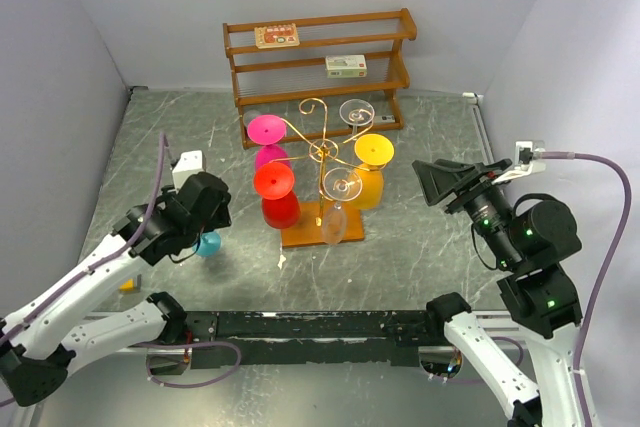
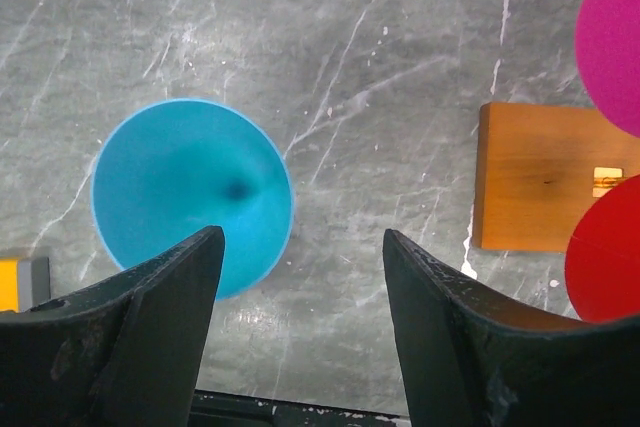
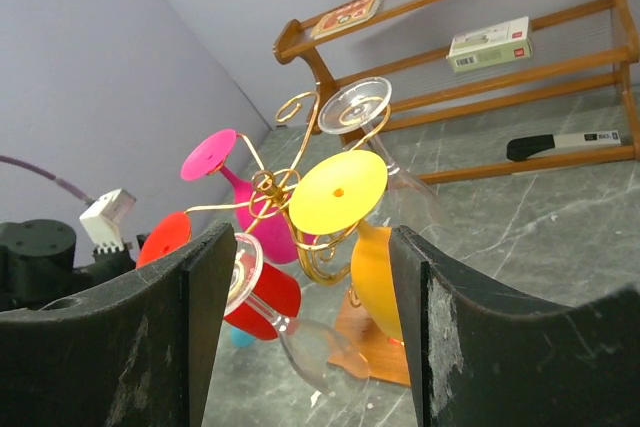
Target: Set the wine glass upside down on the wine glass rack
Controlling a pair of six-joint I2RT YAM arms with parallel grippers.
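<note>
The wine glass rack [image 1: 322,152] stands mid-table on its square wooden base [image 1: 322,234], gold scroll arms holding pink, red, yellow and two clear glasses upside down. A blue wine glass [image 1: 208,243] stands on the table to the rack's left. From above it shows as a round blue disc [image 2: 192,195]. My left gripper [image 2: 303,237] hovers over the table, open, the blue disc just beyond its left finger and nothing between the fingers. The rack's base [image 2: 545,192] lies to its right. My right gripper [image 3: 310,232] is raised right of the rack [image 3: 275,187], open and empty, facing it.
A brown three-tier shelf [image 1: 320,57] with two small boxes stands against the back wall. A black-and-white bar [image 3: 565,142] lies under it. The white block [image 1: 188,162] at the left is my left arm's wrist camera; a yellow piece [image 1: 130,285] lies near the left arm. Grey walls close both sides.
</note>
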